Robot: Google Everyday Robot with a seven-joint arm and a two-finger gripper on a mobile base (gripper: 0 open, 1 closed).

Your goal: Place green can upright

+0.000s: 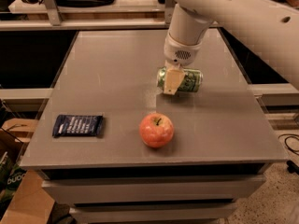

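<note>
The green can (189, 80) lies on its side, silver ends pointing left and right, at the middle right of the grey table (107, 64). My gripper (174, 84) comes down from above and is shut on the green can. Its pale near finger (172, 80) crosses the can's left part; the far finger is hidden behind the can. The can seems to hang slightly above the table, with a shadow under it.
A red apple (156, 130) sits near the front edge, just in front of the can. A dark blue snack packet (78, 125) lies flat at the front left. A cardboard box (18, 195) stands on the floor at the lower left.
</note>
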